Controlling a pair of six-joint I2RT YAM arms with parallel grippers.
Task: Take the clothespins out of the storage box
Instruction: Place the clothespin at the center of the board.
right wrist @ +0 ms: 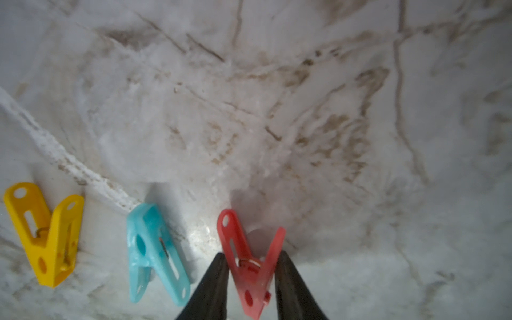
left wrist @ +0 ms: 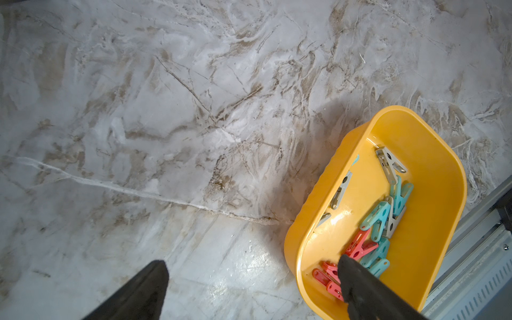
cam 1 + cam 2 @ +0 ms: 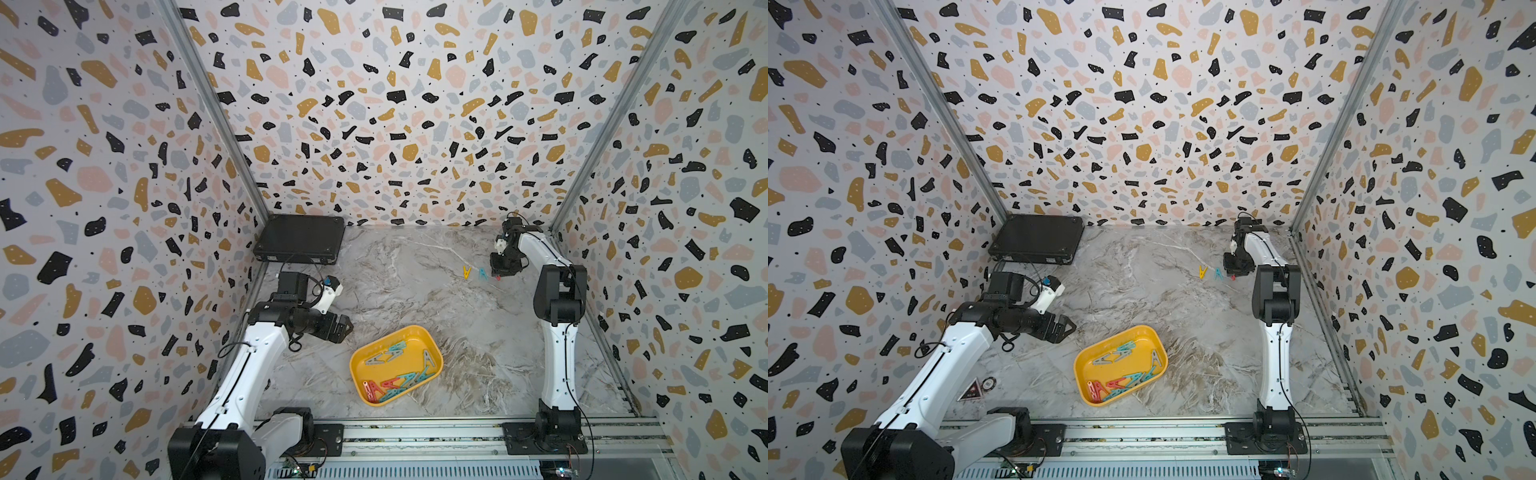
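Right wrist view: right hand (image 1: 251, 253) brackets red clothespin (image 1: 250, 279), toward bench's far right corner.
Clamped or loose, cannot tell; a clinging finger could topple it. Left hand (image 3: 347, 327) apart beside storage box (image 3: 415, 338), mid-front.

Loose clothespins (image 3: 1115, 383) in yellow storage box (image 3: 1096, 372)

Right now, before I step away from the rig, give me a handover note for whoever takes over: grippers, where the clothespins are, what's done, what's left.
Grippers: the left gripper is open and empty, hovering near the storage box. The right gripper has its jaws either side of the red clothespin, low at the table; whether it grips cannot be told.
Done: the yellow clothespin and teal clothespin lie on the table in a row with the red one.
Left: the remaining clothespins, teal, red and grey, lie in the box.
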